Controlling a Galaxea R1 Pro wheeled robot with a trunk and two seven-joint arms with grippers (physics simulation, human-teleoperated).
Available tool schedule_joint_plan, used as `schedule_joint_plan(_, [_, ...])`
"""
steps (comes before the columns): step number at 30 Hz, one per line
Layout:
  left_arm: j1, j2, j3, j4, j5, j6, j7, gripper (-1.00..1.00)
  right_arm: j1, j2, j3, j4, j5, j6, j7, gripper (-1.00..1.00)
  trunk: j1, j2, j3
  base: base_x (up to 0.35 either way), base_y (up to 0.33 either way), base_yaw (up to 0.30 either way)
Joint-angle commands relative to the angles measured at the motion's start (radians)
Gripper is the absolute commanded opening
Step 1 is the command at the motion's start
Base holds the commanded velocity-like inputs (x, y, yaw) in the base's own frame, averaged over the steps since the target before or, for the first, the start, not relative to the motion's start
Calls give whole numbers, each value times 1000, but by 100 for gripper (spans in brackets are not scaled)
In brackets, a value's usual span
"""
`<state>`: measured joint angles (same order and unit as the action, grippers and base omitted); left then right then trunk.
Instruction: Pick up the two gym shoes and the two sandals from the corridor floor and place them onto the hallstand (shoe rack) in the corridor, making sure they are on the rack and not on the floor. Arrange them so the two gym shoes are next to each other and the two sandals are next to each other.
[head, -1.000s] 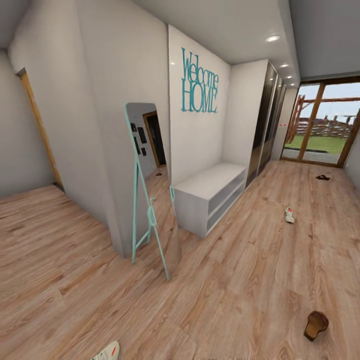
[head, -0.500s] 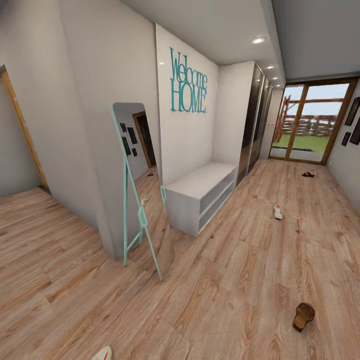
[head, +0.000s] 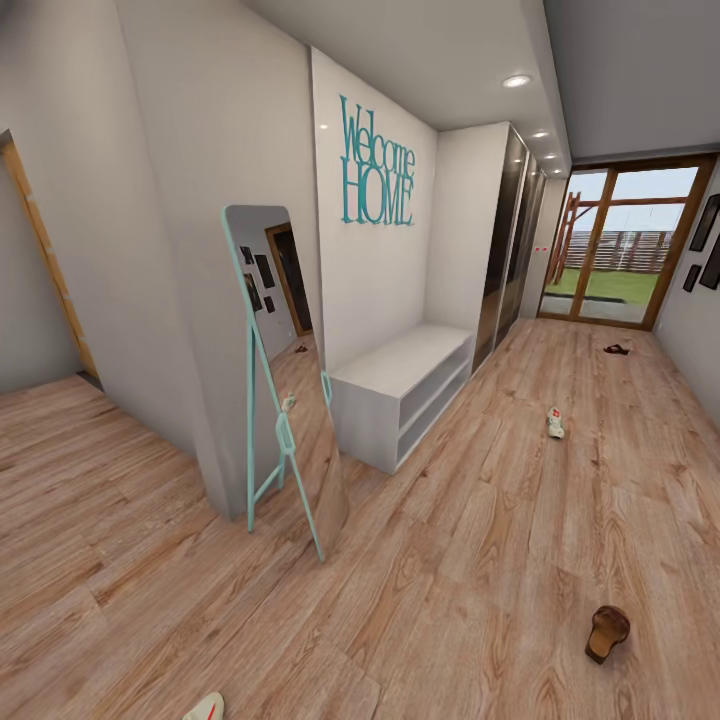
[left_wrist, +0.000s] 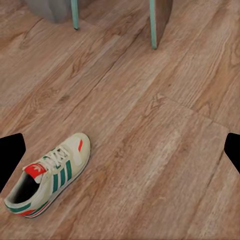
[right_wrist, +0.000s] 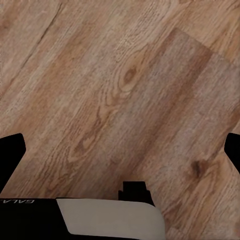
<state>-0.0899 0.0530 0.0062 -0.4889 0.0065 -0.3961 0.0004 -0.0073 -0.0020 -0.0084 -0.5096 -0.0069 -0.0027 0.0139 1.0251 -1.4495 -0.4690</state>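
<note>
One white gym shoe with green stripes (left_wrist: 50, 182) lies on its sole on the wood corridor floor (head: 470, 560); its toe peeks in at the head view's lower edge (head: 208, 708). The other gym shoe (head: 555, 423) lies far down the corridor. A brown sandal (head: 607, 632) rests on the floor at the right, and the second sandal (head: 616, 349) lies near the glass door. My left gripper (left_wrist: 120, 152) hangs open above the floor beside the near shoe, not touching it. My right gripper (right_wrist: 120, 150) is open over bare planks. The hallstand is the low white rack under the Welcome HOME sign.
A teal-framed standing mirror (head: 285, 400) leans at the wall corner, its legs (left_wrist: 152, 22) just beyond the near shoe. A plain low white rack (head: 400, 390) stands under a Welcome HOME sign. Dark wardrobe doors (head: 512, 240) and a glass door (head: 610, 250) lie farther on.
The head camera swung between one second and half a second ago, sliding the whole scene left. Since then nothing has moved; shoes and sandals lie where they were.
</note>
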Motion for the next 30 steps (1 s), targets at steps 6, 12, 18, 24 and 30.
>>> schedule_joint_plan(6, [-1, 1, 0, 1, -1, -3, -2, 100, 0, 0, -1, 0, -1, 0, 1, 100, 0, -1, -1, 0, 0, -105])
schedule_joint_plan(12, [-1, 1, -1, 0, -4, -2, -2, 100, 0, 0, -1, 0, -1, 0, 2, 100, 0, -1, -1, 0, 0, -260])
schedule_joint_plan(18, [-1, 1, 0, 0, -4, -1, -3, 100, 0, 0, -1, 2, -1, 1, 3, 100, 0, -1, -1, 0, 35, -293])
schedule_joint_plan(24, [-1, 1, 1, 0, -2, -1, -2, 100, 0, 0, 0, 2, -1, 1, 3, 100, 0, -1, -1, 0, 219, -299])
schedule_joint_plan(30, [-1, 1, 1, 0, -2, -1, -1, 100, 0, 0, 0, 2, -2, 1, 3, 100, 0, -1, -1, 0, 300, -300])
